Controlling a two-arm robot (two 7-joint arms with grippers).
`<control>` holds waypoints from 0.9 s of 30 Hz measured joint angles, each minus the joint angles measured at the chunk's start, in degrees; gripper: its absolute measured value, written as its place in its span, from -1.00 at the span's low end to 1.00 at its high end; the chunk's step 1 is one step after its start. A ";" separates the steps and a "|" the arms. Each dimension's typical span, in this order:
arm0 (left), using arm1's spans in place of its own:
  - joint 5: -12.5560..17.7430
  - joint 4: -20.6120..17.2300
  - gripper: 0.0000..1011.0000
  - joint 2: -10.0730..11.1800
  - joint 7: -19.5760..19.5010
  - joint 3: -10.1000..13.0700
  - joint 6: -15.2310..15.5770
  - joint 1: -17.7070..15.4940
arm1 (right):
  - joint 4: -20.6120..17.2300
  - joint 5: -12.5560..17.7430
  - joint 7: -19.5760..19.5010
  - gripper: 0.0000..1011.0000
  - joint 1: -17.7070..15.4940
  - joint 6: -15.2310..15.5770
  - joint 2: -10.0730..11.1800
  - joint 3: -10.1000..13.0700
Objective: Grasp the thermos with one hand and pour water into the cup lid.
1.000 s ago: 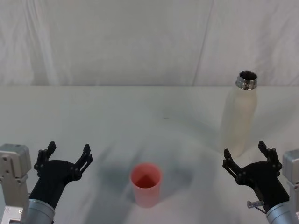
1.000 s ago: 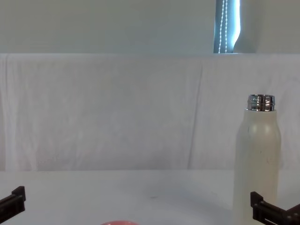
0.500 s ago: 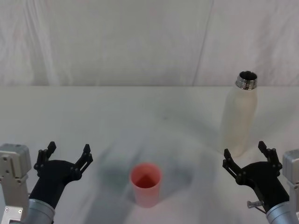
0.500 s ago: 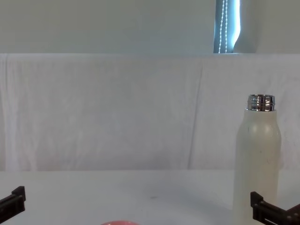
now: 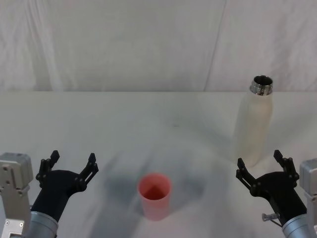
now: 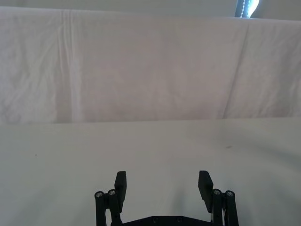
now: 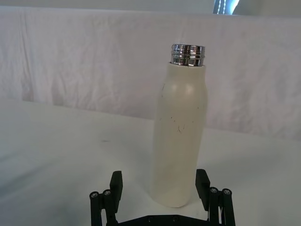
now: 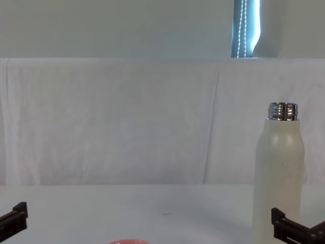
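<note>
The tall cream-white matte thermos (image 5: 254, 125) with uncapped steel neck stands upright at the table's right, bearing no readable label. The small pink-red cup lid (image 5: 155, 195) sits centre-front, cut off in the chest view. In front of the thermos, the right black gripper (image 5: 263, 164) is spread, empty; the left black gripper (image 5: 70, 163) likewise.

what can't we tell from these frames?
- Water level in the thermos: opaque wall, and the head view shows a dark mouth.
- Cup lid: chest view's lower edge cuts off all but its rim.
- Right gripper, open short of the thermos: right wrist view's lower edge crops it.
- Left gripper: open, idle.
</note>
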 joint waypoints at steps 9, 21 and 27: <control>0.00 0.00 0.98 -0.01 0.00 0.00 0.00 0.00 | 0.00 0.00 0.00 0.98 0.00 0.00 0.00 0.00; 0.00 0.00 0.98 0.00 0.00 0.00 0.00 0.00 | 0.19 1.26 2.63 0.98 -0.10 0.13 -0.50 0.58; 0.00 0.00 0.98 0.00 0.00 0.00 0.00 0.00 | 0.62 4.47 5.97 0.98 -0.16 1.26 -1.57 2.27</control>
